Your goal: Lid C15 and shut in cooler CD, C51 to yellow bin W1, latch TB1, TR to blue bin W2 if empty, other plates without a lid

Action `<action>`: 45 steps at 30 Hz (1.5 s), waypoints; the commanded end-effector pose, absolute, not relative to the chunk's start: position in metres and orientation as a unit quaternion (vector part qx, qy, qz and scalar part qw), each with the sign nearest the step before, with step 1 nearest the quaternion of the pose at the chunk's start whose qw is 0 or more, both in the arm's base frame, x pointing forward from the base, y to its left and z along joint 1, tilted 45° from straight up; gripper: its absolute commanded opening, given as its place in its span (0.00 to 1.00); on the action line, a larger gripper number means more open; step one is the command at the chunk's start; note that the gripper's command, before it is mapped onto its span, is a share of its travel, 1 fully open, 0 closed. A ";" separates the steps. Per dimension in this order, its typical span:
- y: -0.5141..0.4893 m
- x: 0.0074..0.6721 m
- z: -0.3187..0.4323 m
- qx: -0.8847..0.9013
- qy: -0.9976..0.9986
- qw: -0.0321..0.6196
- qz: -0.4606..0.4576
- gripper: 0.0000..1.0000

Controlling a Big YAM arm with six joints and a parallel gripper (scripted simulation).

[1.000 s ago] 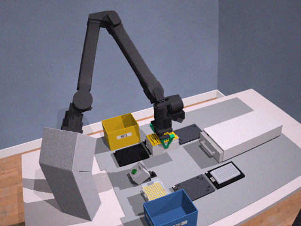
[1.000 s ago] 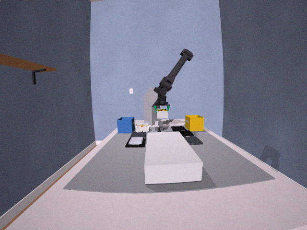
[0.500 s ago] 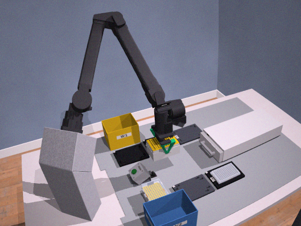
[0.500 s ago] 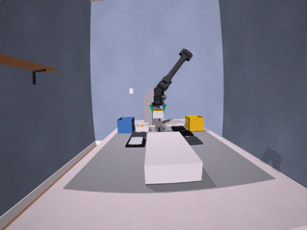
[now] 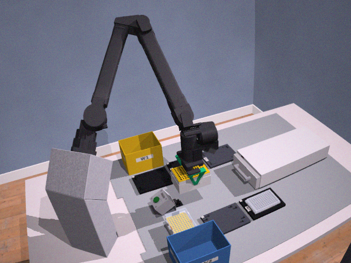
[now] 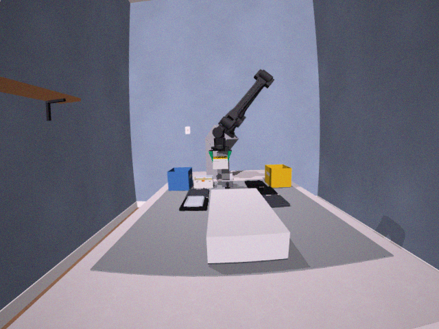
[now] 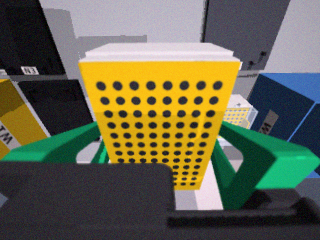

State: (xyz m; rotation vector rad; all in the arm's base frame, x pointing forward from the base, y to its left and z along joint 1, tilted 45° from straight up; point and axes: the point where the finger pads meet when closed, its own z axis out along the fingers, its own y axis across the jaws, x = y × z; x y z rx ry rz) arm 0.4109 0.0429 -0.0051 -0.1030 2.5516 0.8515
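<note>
On the grey mat (image 5: 300, 183), the biggest box is the white cooler (image 5: 283, 154), its drawer front and handle (image 5: 241, 171) facing the middle of the bench; whether the drawer is fully shut cannot be told, and nothing of its inside shows. Next in size, the blue bin (image 5: 198, 244) stands at the near edge and what shows of its inside is bare blue floor; the yellow bin (image 5: 140, 153) stands at the far side, and only its bare inner walls show. Between the two bins, held above the mat, is the rack (image 5: 190, 176): a white box with a yellow top plate pierced by rows of round holes, every one dark, with no tip seen in any. It hangs level over the mat, no nearer to the yellow bin than to the blue bin. The gripper (image 5: 192, 172) comes down on the rack from above with its green fingers spread wide, one on each long side, clamped on the rack. Smaller, the tip box (image 5: 180, 222) sits at the blue bin's far rim, its yellow insert showing pale spots in a grid. A white plate (image 5: 262, 201) lies in a black nest near the cooler, and the green key (image 5: 156, 199) sits beside the tip box.
</note>
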 end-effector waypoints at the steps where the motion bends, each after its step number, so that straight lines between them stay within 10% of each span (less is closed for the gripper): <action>1: 0.027 0.415 -0.012 -0.039 0.923 0.234 0.302 0.00; 45: -0.050 0.404 -0.079 -0.036 0.924 0.229 0.303 0.00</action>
